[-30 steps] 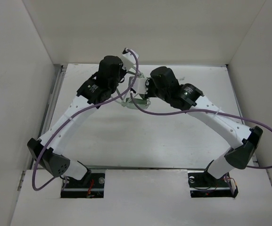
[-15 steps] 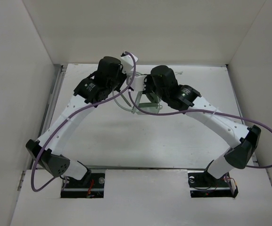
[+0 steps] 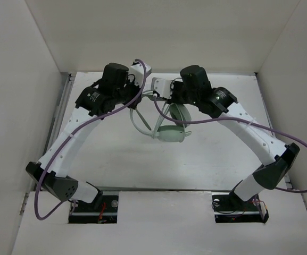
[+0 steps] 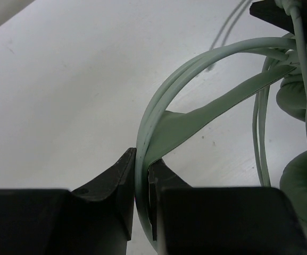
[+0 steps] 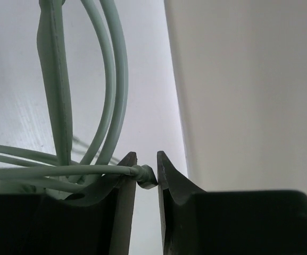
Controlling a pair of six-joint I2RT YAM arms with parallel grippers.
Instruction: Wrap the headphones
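The pale mint-green headphones [image 3: 172, 133] hang between my two grippers above the middle of the table, one earcup lowest. My left gripper [image 4: 142, 159] is shut on the thin headband [image 4: 196, 114], which arcs up and right toward the earcups [image 4: 302, 95]. In the top view the left gripper [image 3: 133, 104] is left of the headphones. My right gripper [image 5: 146, 159] is part open at the plug end of the thin cable [image 5: 63, 171]. Cable loops [image 5: 110, 79] and the headband [image 5: 55, 79] run past its left finger. In the top view the right gripper [image 3: 170, 101] is above the earcup.
The white table [image 3: 142, 164] is boxed in by white walls at left, back and right. The thick purple robot cables [image 3: 89, 125] drape along both arms. A wall [image 5: 249, 79] stands close beside the right gripper.
The left gripper's fingers have moved to the right and toward the front, and the right gripper has barely moved. The headphones now hang more spread out, with the earcup nearer the front.
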